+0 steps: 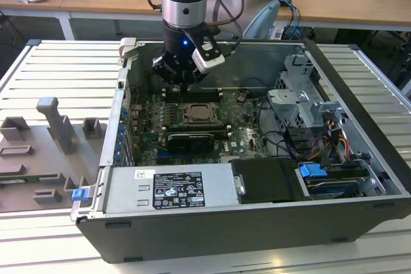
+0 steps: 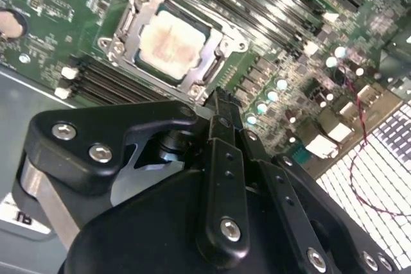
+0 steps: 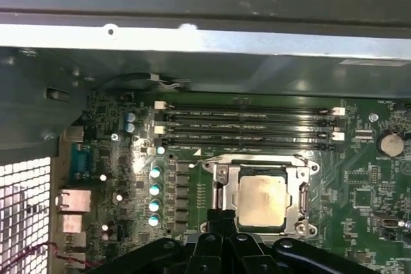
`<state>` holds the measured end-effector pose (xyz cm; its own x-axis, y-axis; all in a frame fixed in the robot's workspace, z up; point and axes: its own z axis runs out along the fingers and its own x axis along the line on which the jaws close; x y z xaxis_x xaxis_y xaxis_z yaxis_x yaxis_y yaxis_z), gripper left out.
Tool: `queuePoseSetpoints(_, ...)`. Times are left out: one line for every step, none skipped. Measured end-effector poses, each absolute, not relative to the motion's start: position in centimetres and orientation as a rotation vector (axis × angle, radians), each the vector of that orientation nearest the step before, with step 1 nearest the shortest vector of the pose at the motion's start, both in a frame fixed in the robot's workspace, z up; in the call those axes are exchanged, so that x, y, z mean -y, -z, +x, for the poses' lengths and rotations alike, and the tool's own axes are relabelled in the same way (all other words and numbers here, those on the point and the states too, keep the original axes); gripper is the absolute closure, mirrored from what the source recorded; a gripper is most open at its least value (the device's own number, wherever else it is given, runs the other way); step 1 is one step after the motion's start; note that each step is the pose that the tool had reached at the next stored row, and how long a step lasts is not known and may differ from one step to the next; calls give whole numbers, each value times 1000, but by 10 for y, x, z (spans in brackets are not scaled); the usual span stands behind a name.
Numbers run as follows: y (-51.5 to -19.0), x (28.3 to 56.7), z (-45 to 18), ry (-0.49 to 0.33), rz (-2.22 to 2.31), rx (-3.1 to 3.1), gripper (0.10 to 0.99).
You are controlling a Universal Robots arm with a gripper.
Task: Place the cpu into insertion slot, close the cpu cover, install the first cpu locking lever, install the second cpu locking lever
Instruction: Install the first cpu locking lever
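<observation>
Claw state: I read the claw (image 3: 222, 215) as closed, its fingertips pressed together with nothing between them.
Claw position: In the exterior view the claw (image 1: 183, 80) hangs inside the computer case (image 1: 359, 81), at about 11 o'clock from the cpu (image 1: 198, 113) and near it. In both wrist views its tips (image 2: 218, 97) sit just beside one corner of the socket. I cannot tell whether they touch it.
Cpu: It lies flat in the insertion slot (image 3: 308, 228) with its pale beige face up (image 3: 260, 200). I note blotchy marks on that face (image 2: 168, 43).
Cpu cover: The silvery frame (image 3: 297, 190) lies down flat around the chip, whose face shows through the cut-out middle (image 2: 125, 33).
Locking levers: A thin wire bar (image 3: 257, 156) runs along the cover's edge on the side of the memory slots (image 3: 250, 123). I cannot tell whether it is latched.
Board surroundings: In the exterior view the long black expansion card (image 1: 189, 139) sits at 6 o'clock from the socket, and the power supply (image 1: 170, 187) lies beyond that, at the case's near wall.
Tabletop: The case rests on a slatted metal tabletop (image 1: 58, 62). Grey fixture blocks (image 1: 54, 120) stand at 9 o'clock from the case in the exterior view, well apart from the claw.
</observation>
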<state>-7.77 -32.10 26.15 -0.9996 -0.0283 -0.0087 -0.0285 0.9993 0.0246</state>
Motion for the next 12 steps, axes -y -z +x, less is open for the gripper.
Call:
queuePoseSetpoints(-262, 321, -80, -39, -43, -3133, 980)
queuePoseSetpoints(-262, 321, -82, -40, -42, -3133, 980)
queuePoseSetpoints(-262, 321, -87, -41, -41, -3133, 980)
queuePoseSetpoints(-262, 320, -89, -41, -41, -3133, 980)
queuePoseSetpoints(-262, 320, -92, -41, -40, -3132, 980)
queuePoseSetpoints(-261, 319, -95, -42, -39, -3132, 980)
queuePoseSetpoints(-262, 319, -98, -44, -38, -3132, 980)
queuePoseSetpoints(-261, 318, -99, -45, -38, -3132, 980)
queuePoseSetpoints(-262, 317, -99, -45, -38, -3132, 980)
queuePoseSetpoints(-262, 316, -100, -45, -38, -3132, 980)
queuePoseSetpoints(-262, 315, -100, -45, -38, -3132, 980)
queuePoseSetpoints(-262, 315, -101, -45, -38, -3132, 980)
